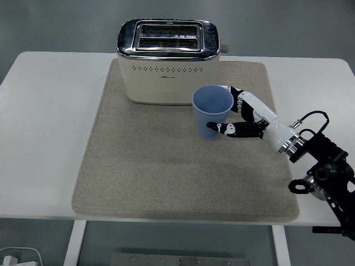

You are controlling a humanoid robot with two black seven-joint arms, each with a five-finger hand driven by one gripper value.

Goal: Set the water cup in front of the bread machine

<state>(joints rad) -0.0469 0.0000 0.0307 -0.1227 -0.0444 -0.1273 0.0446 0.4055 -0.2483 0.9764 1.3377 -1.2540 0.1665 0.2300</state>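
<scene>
Right hand (252,119) fingers (224,128) curled round upright blue cup (212,111); just before the toaster (166,61)

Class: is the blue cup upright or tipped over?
Upright. The cup is held just over the mat with its round open mouth facing up, in front of the toaster; the right hand wraps around it.

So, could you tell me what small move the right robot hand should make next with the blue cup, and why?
Probably keep the fingers closed and ease the right robot hand to the left. The blue cup appears to be held upright just over the beige mat, just in front of the toaster's right half, so it seems not yet placed. The thumb and fingers wrap its right side, so a gentle move should avoid tipping it.
</scene>
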